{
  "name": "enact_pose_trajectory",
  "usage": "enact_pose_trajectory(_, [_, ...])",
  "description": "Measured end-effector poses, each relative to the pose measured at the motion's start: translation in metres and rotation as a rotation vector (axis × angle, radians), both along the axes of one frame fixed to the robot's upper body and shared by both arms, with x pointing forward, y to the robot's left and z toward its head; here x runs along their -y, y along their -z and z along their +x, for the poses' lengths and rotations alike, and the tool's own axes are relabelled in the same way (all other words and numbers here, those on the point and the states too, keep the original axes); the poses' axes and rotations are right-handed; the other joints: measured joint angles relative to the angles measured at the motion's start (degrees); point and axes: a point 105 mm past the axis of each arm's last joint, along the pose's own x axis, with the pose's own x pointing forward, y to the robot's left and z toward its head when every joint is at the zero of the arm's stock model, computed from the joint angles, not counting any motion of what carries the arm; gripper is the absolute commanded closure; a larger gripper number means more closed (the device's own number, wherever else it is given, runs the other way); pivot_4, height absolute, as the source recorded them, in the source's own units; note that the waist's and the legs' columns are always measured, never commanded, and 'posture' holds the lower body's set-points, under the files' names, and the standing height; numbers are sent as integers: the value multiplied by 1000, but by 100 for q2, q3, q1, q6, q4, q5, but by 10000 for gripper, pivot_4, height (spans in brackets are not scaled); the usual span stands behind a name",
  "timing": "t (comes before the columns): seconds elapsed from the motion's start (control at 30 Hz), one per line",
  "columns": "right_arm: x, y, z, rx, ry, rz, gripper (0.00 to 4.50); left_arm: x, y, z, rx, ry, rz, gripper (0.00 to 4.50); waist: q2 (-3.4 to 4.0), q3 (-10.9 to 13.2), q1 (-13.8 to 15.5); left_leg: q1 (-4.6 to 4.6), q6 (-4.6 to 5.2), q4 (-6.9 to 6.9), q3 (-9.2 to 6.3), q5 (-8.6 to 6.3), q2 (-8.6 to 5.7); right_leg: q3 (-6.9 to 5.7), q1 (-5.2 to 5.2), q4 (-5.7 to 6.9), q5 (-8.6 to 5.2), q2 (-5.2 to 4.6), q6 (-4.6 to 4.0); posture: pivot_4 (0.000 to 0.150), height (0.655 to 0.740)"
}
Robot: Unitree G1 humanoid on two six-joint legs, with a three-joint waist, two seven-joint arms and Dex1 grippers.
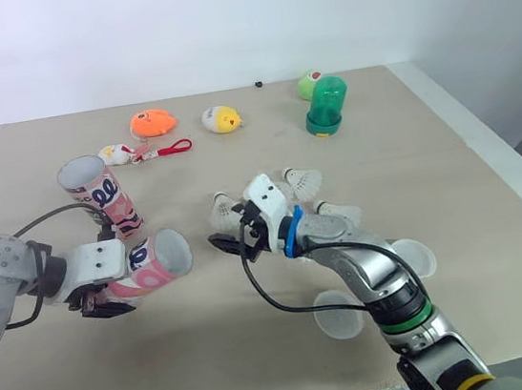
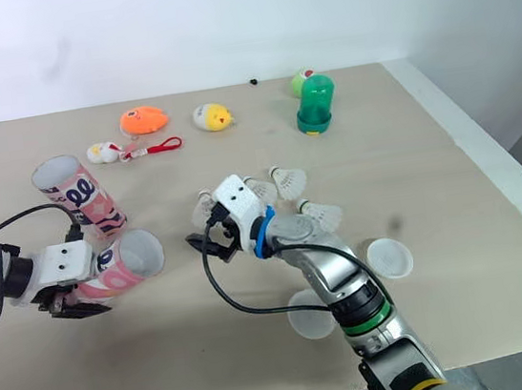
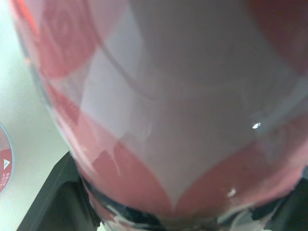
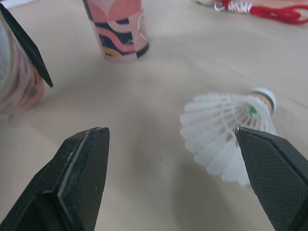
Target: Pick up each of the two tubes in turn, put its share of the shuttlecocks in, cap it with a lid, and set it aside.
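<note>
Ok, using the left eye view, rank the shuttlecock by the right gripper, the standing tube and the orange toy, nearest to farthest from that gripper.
1. The shuttlecock, right beside the right gripper, just beyond its open fingers.
2. The standing tube, off to the robot's left.
3. The orange toy, farthest back, left of centre.

Along the far side of the surface (image 1: 499, 250) I see an orange plush toy (image 1: 152, 123), a yellow one (image 1: 221, 119) just right of it, and a small white figure (image 1: 117, 154) with a red strap (image 1: 170, 149). Farther right, a green domed container (image 1: 327, 104) stands beside a green ball toy (image 1: 309, 84).
</note>
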Motion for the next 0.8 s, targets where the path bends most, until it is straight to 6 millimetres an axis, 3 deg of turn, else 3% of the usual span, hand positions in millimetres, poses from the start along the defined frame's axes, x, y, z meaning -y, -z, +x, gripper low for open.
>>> enact_pose_trajectory(0.23, [-5,17,16,-51,88,-33,304,-1,0,-1,3,-9,-2,10930,2,1,-11,1,0,-3,1,0,1,0,-3,0,0,2,-2,1500,7400])
enact_pose_trajectory(0.43, [-22,16,33,-38,150,18,304,0,0,-1,5,-13,-3,10930,4,3,-8,0,0,-3,0,0,1,0,-2,0,1,1,-1,1500,7400])
enact_pose_trajectory(0.6, [-22,16,46,-52,230,72,304,0,0,0,5,-15,-3,10930,5,3,-8,-1,0,-3,0,0,0,0,-3,-1,1,1,0,1500,7400])
enact_pose_trajectory(0.8, [-17,19,55,-74,301,98,25428,0,0,0,3,-18,-4,10930,6,3,-9,0,0,-6,-1,0,0,0,-3,-1,0,1,-1,1500,7400])
